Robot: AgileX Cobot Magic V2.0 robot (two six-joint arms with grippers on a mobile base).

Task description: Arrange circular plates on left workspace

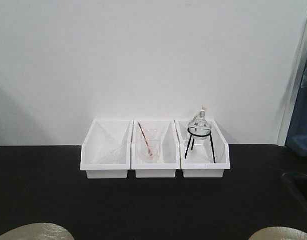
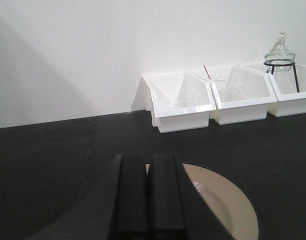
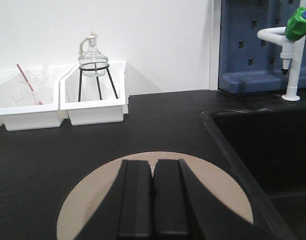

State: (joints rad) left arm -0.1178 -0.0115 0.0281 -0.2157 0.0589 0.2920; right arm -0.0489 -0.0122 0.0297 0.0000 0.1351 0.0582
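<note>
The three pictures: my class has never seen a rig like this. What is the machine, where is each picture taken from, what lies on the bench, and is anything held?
It is a robot with two arms on a mobile base. The front picture looks across a matte black benchtop at a row of three white plastic bins; one holds a glass lamp on a black wire tripod. The other two pictures come from cameras on the wrists. The left gripper, fingers shut and holding nothing, sits over one round beige-tan plate; the right gripper does likewise over a second plate, beside a black sink.
</note>
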